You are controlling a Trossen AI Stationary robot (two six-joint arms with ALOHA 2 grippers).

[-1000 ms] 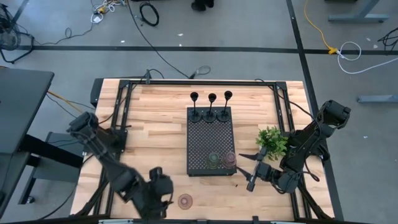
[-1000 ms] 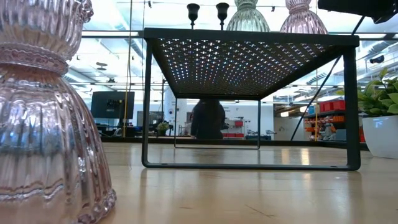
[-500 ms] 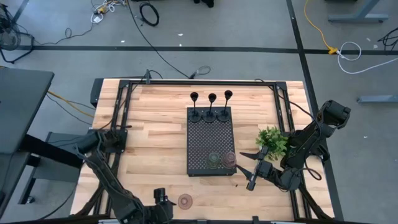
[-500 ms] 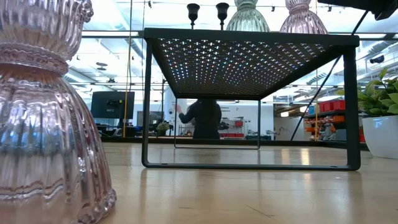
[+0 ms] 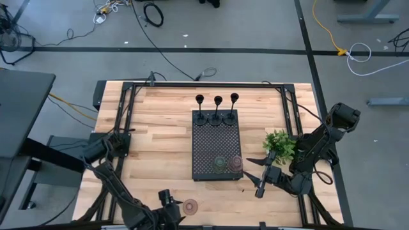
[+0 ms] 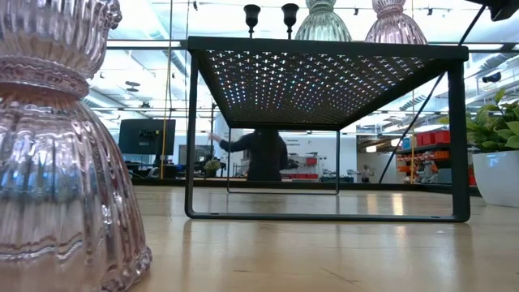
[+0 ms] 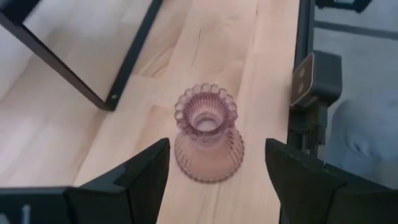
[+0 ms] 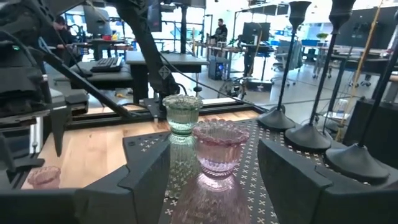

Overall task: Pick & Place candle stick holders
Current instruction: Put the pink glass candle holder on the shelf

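Note:
Three black stem holders [image 5: 217, 115] stand on their round bases at the far end of the black perforated tray [image 5: 216, 140]. An olive holder [image 5: 219, 165] and a pink holder [image 5: 236, 163] stand at the tray's near end. A second pink holder [image 5: 190, 206] stands upright on the table near the front edge. It also shows in the left wrist view [image 7: 207, 134]. My left gripper [image 7: 216, 149] is open, a finger on either side of this holder and just short of it, touching nothing. My right gripper [image 5: 257, 182] is open and empty by the tray's near right corner.
A small green plant [image 5: 278, 144] in a white pot stands right of the tray, close to my right arm. The tray stands on thin legs [image 6: 191, 130] with room beneath. The black table frame [image 7: 303, 74] runs along the front edge. A person [image 6: 263, 154] is in the room beyond.
My left gripper has swung toward the table's near edge and come down, then moved a little toward the pink holder on the table. The holders have stayed in place.

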